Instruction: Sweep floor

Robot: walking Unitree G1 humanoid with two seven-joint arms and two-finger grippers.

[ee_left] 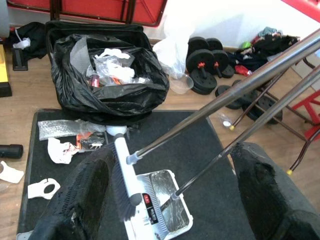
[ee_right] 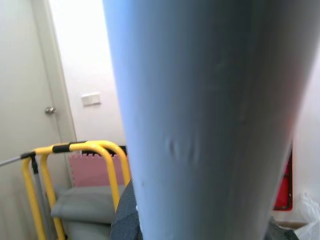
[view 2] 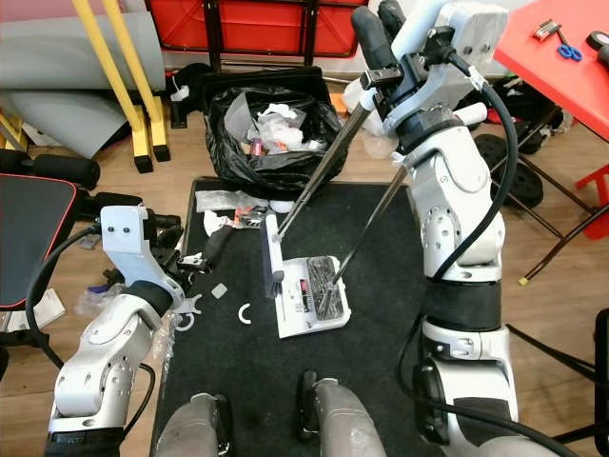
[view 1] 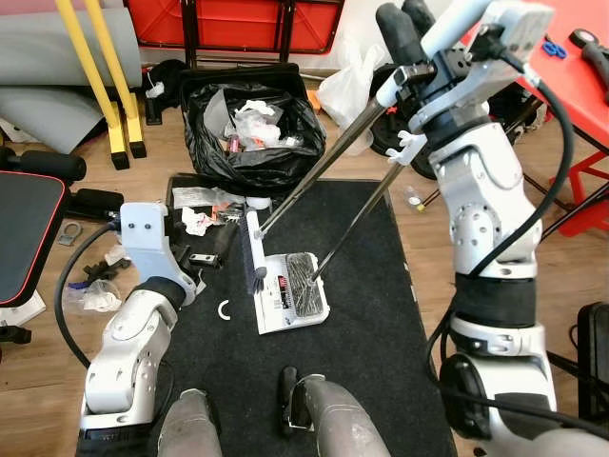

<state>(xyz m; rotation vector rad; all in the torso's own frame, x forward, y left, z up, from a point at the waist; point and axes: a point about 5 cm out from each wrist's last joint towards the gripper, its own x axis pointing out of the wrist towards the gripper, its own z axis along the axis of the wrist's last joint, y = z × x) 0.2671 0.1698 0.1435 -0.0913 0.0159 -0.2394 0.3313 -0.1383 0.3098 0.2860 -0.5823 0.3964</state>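
You see a black mat [view 1: 362,314] on a light brown wood floor [view 1: 29,400]. The dustpan [view 1: 295,293] is white, with a silver-grey tray. The brush [view 1: 253,249] has a white back and dark bristles. Both handles [view 1: 328,157] are silver metal with white upper grips. The bin bag [view 1: 252,124] is glossy black, filled with white scraps. The frame [view 1: 100,67] is yellow with black feet. The tabletop [view 1: 580,71] is red.

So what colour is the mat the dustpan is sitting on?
Black. The mat under the white dustpan shows best in the left eye view.
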